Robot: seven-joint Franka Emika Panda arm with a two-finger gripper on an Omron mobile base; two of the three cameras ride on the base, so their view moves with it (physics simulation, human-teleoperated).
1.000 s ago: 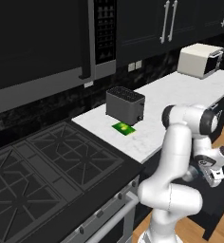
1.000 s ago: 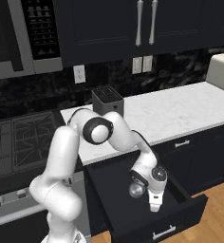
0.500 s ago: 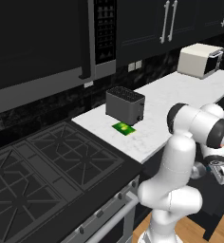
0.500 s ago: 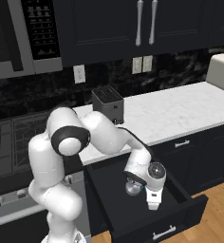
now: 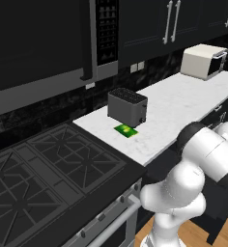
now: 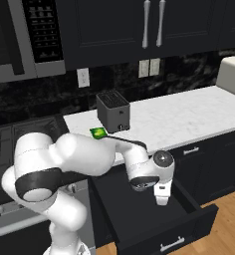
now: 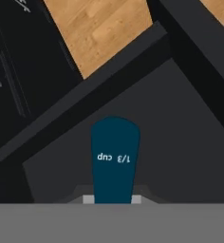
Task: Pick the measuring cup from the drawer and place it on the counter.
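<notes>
Dark blue, one measuring cup [image 7: 115, 159], handle marked "1/3 cup", held by the gripper, lifted off the floor of the one pulled-out black drawer [image 6: 154, 219]. One white marble counter [image 6: 184, 117] above, bearing one black toaster [image 6: 113, 111], one green item [image 6: 98, 132] beside it, one white microwave [image 5: 203, 61] at the far end. Gripper raised above the drawer; fingertips grasp the handle's near end.
</notes>
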